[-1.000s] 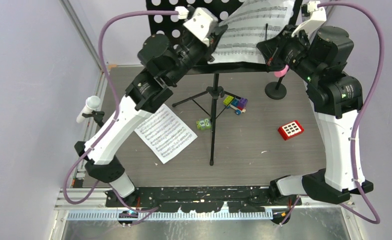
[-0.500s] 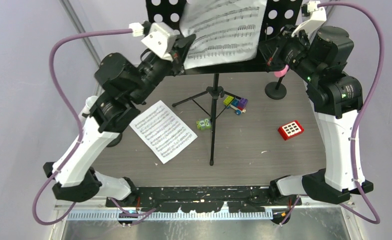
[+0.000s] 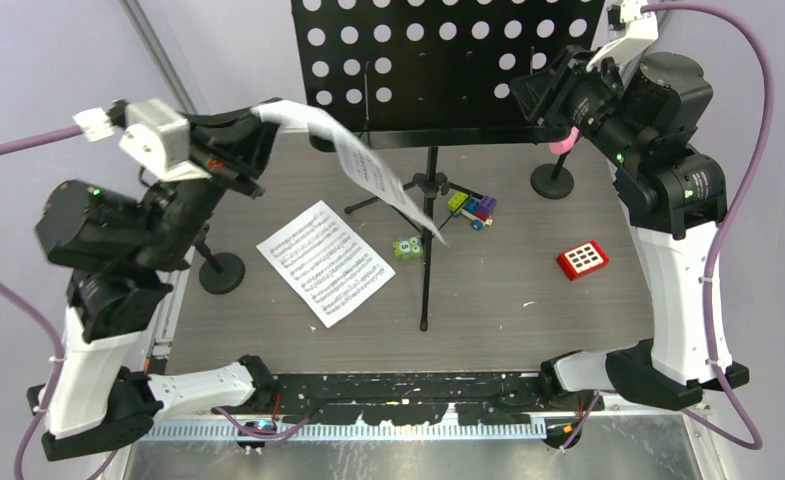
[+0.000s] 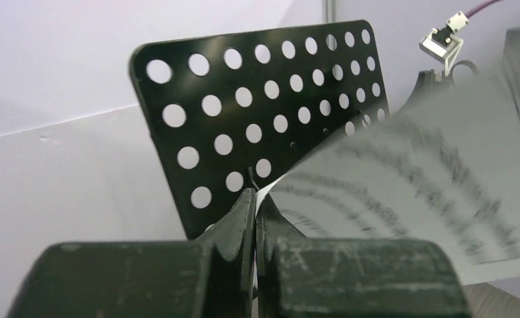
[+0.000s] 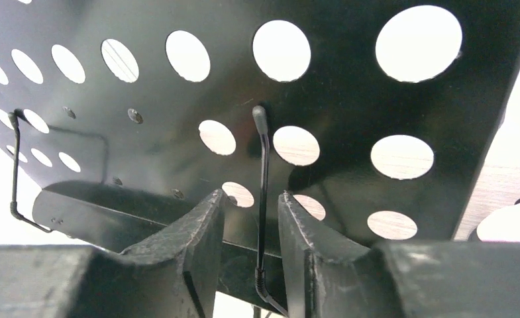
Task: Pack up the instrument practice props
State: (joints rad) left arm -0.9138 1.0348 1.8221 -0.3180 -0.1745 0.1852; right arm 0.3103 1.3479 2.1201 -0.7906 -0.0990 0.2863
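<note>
The black perforated music desk (image 3: 448, 60) stands bare on its tripod legs (image 3: 429, 200) at the back. My left gripper (image 3: 258, 125) is shut on the corner of a white sheet-music page (image 3: 368, 175), which hangs in the air left of the desk. In the left wrist view the jaws (image 4: 254, 199) pinch the page (image 4: 409, 172) in front of the desk (image 4: 244, 112). My right gripper (image 3: 528, 95) is at the desk's right side. Its jaws (image 5: 250, 199) stand narrowly apart around the wire page holder (image 5: 262, 165). A second page (image 3: 325, 262) lies on the table. The pink microphone (image 3: 564, 143) sits on its mount (image 3: 553, 182). The white microphone is hidden.
A black round mount base (image 3: 221, 272) stands at the left under my left arm. Colourful toy blocks (image 3: 471, 207) and a small green toy (image 3: 407, 248) lie by the tripod. A red keypad (image 3: 582, 259) lies at the right.
My left arm has swung left and away from the desk, pulling the sheet-music page off it. The desk face is now bare. The right arm has not moved.
</note>
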